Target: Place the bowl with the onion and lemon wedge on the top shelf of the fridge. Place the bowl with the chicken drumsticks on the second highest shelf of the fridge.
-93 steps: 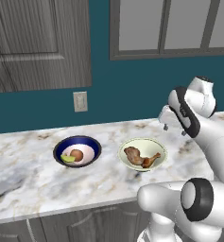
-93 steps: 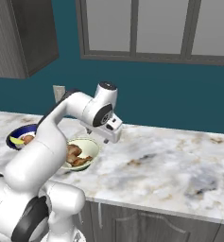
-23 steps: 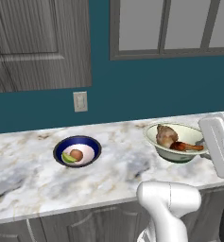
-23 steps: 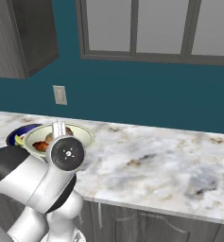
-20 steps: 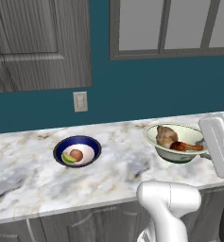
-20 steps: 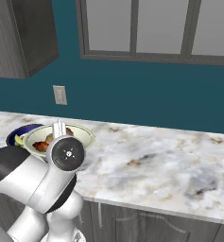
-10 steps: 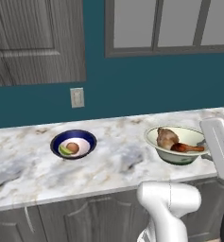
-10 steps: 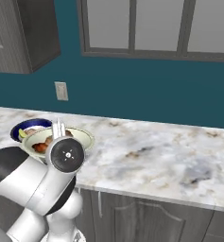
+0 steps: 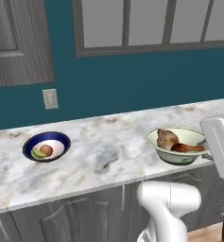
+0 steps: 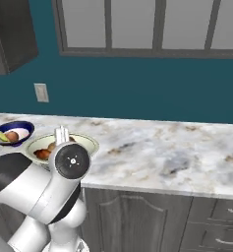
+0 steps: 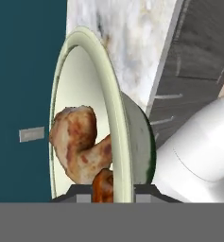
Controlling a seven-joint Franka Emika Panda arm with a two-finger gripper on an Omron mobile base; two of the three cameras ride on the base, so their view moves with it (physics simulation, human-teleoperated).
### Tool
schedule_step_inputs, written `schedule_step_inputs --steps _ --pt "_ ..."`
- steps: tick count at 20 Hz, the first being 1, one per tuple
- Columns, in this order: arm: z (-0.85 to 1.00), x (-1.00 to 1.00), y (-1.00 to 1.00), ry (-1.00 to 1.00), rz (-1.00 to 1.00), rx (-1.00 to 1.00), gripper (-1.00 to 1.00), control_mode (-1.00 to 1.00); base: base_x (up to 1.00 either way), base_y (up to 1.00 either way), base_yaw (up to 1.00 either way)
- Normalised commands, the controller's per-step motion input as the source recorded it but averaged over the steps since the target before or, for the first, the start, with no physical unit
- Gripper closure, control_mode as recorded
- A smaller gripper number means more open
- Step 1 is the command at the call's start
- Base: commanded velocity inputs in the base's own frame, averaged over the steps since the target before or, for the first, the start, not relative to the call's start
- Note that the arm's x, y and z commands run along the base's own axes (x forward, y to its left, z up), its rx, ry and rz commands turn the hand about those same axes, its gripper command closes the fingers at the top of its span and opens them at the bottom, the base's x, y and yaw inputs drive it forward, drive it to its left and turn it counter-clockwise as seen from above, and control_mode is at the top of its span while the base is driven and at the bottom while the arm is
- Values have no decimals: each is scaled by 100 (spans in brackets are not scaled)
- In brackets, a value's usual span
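My gripper [image 11: 113, 190] is shut on the rim of the bowl with the chicken drumsticks [image 11: 87, 90], a pale cream bowl with a greenish outside. It holds browned chicken drumsticks [image 11: 80, 142]. In the left base view this bowl [image 9: 177, 152] hangs level by the counter's front edge, gripped at its right side by my gripper [image 9: 204, 147]. The dark blue bowl [image 9: 46, 146] with the onion [image 9: 46, 150] and lemon wedge [image 9: 38, 153] sits on the counter to the left. In the right base view, the blue bowl [image 10: 11, 134] is at the far left. The fridge is out of view.
A marble counter [image 9: 104, 156] runs across both base views, with grey cabinet doors [image 10: 132, 221] below it. Behind it stand a teal wall, a wall socket [image 9: 50, 99] and a window [image 10: 137, 24]. A dark upper cabinet [image 9: 16, 42] hangs at the left.
Both base views have shifted, so the base has moved; more of the cabinet fronts shows. The cream bowl stays in my grip. The blue bowl rests where it was on the counter.
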Motion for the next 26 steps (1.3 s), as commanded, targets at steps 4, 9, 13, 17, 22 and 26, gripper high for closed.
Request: schedule_step_inputs --steps 4,9,13,17,22,26 --pt "0 0 0 0 0 0 100 100 0 -43 -46" --pt "0 0 0 0 0 0 100 100 -1 -48 -59" --pt "0 0 0 0 0 0 100 100 0 -74 -67" --pt "0 0 0 0 0 0 100 100 0 -99 -65" --pt "0 0 0 0 0 0 100 100 7 -100 -58" --pt "0 0 0 0 0 0 100 100 52 -98 -47"
